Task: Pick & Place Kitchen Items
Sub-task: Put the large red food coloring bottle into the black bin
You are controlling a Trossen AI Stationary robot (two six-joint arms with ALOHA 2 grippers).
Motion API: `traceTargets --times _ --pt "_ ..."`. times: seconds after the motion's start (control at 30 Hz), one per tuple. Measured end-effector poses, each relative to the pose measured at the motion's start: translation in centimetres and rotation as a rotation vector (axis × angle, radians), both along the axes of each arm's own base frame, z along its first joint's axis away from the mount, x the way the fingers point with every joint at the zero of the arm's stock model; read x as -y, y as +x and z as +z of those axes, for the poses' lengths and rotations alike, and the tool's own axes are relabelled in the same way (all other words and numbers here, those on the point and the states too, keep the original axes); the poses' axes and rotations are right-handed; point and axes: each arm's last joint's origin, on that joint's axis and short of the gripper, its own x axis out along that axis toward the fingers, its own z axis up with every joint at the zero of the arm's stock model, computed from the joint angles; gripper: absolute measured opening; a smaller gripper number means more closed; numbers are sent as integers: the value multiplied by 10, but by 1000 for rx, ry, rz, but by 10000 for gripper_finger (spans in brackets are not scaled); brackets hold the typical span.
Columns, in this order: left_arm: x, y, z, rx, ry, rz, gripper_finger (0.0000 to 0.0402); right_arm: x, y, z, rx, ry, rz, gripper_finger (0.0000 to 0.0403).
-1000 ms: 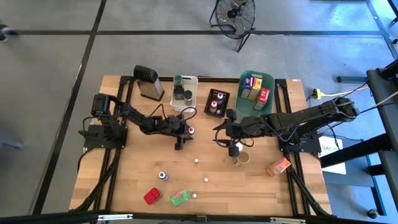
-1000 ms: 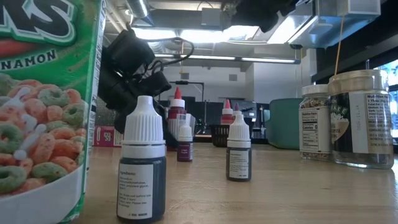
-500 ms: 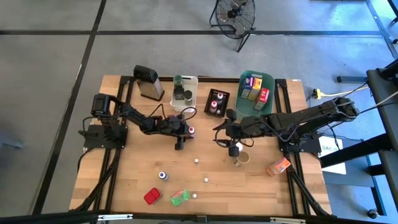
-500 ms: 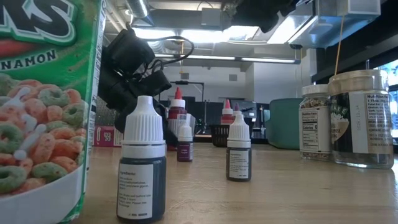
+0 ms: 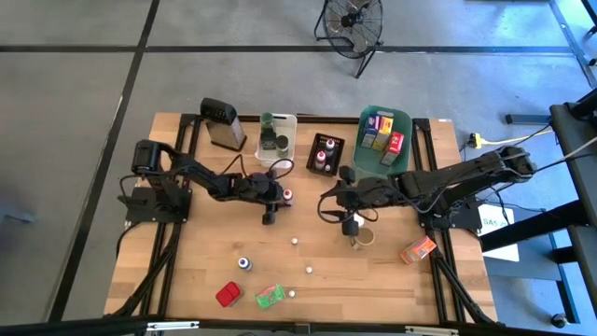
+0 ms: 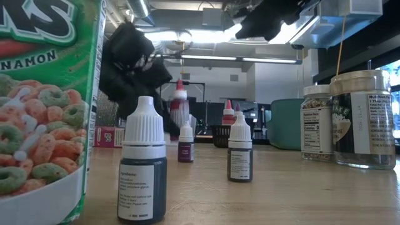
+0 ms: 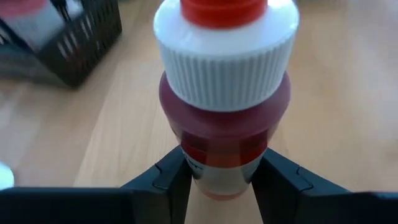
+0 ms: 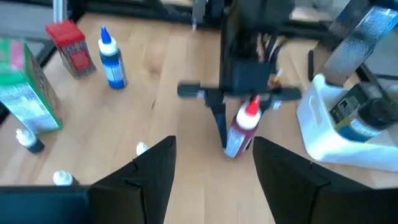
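Observation:
A red sauce bottle (image 7: 224,134) with a white ribbed cap and a red tip stands out between my left gripper's fingers (image 7: 221,186). In the high view this bottle (image 5: 286,196) is at the table's middle, beside my left gripper (image 5: 273,200). In the right wrist view the bottle (image 8: 241,134) leans, red tip up. My right gripper (image 5: 327,204) hangs open to the right of it and touches nothing. Small dropper bottles (image 6: 142,175), a blue bottle (image 5: 244,264), a red packet (image 5: 228,295) and a green packet (image 5: 270,297) sit toward the near edge. My left gripper pinches the red bottle's lower body (image 7: 221,165) between its two fingers (image 7: 171,180), below the white cap. The fingers come in roughly level from the table's left. The bottle sits tilted in the hold. I cannot tell whether its base is off the table.
A white bin (image 5: 291,140) with green-lidded jars, a black basket (image 5: 338,147), a teal bin (image 5: 403,119) with packets and a grater (image 5: 222,123) line the far edge. Two jars (image 5: 360,233) stand under the right arm, and an orange packet (image 5: 418,250) lies to the right.
My left gripper with the red bottle has started moving: in the low view both blur and the bottle's tip stands slightly higher. My right arm has shifted a little, and its gripper now reaches further into the top of the low view.

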Motion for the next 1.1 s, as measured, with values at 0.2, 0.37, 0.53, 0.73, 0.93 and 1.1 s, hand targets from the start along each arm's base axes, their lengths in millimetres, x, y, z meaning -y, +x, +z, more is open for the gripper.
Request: traceTargets --times 0.2,0.37,0.53,0.73,0.93,1.1 --pt "1 -1 31 84 -58 -6 137 1 21 -23 -20 -63 -27 216" --pt "9 3 48 111 -51 -35 137 4 39 -31 63 -163 -99 216" --pt "20 9 56 125 25 -56 137 3 50 -34 135 -162 -114 216" --pt "27 13 60 121 99 -49 137 0 54 -36 159 -119 -48 216" --pt "26 13 61 118 104 -40 137 0 55 -33 184 -97 -20 216" --pt "26 14 61 120 100 -38 137 5 58 -36 187 -92 -39 216"
